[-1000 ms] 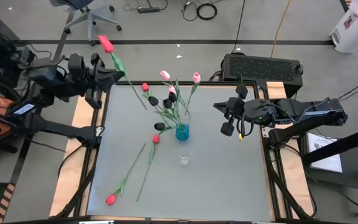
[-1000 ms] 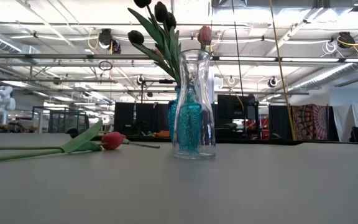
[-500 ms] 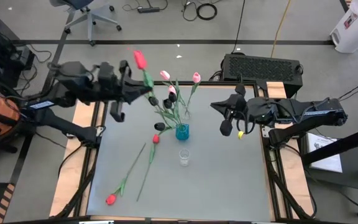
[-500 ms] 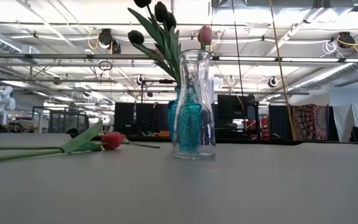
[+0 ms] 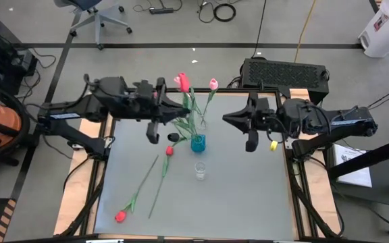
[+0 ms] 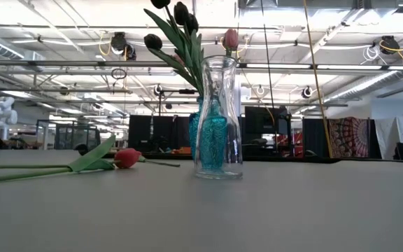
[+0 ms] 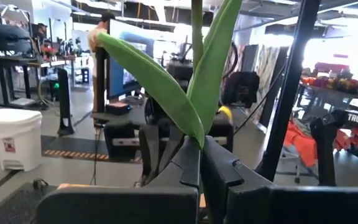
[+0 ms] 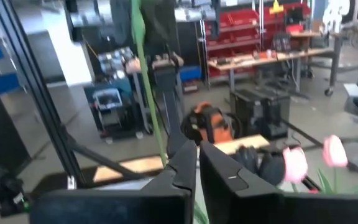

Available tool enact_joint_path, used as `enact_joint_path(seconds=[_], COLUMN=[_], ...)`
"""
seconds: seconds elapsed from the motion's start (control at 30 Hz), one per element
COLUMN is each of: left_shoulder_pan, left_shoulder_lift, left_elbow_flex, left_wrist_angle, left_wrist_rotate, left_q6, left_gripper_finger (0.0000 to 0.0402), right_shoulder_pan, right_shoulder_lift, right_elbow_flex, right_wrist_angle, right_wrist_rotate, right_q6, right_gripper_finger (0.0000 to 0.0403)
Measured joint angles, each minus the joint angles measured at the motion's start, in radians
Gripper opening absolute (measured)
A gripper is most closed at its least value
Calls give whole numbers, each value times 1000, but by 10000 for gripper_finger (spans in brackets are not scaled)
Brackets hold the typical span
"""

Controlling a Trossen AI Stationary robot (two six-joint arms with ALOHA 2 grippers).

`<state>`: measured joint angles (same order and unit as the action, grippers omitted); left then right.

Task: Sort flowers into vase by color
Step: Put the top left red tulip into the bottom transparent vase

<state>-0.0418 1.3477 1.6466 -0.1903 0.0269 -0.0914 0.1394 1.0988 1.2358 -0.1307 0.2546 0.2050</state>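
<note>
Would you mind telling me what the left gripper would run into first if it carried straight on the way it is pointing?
Probably the bunch of flowers standing in the teal vase. The left gripper, shut on a red tulip, points right across the table toward them; its height relative to them is unclear.

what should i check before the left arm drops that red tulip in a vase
1. Left pincer shut on the held tulip: ok.
2. Held tulip over a vase mouth: cannot tell; its head hangs near the bouquet.
3. Clear vase upright and empty: ok.
4. Teal vase already crowded with black and pink tulips: not ok for red.
5. Right pincer shut, waiting right of the vases: ok.
6. Two red tulips lie on the table: ok.
</note>
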Motion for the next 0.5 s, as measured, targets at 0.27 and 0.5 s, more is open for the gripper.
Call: enact_joint_path(seconds=[0.27, 0.5], left_shoulder_pan=[0, 0], left_shoulder_lift=[70, 114], left_elbow_flex=[0, 0], left_wrist_angle=[2, 4], left_wrist_rotate=[29, 49], left_q6=[0, -6], left_gripper_finger=[1, 1], right_shoulder_pan=[0, 0], right_shoulder_lift=[0, 26], right_elbow_flex=[0, 0], right_wrist_angle=[74, 146], right_wrist_rotate=[0, 0], right_q6=[1, 53], right_gripper_finger=[50, 121])
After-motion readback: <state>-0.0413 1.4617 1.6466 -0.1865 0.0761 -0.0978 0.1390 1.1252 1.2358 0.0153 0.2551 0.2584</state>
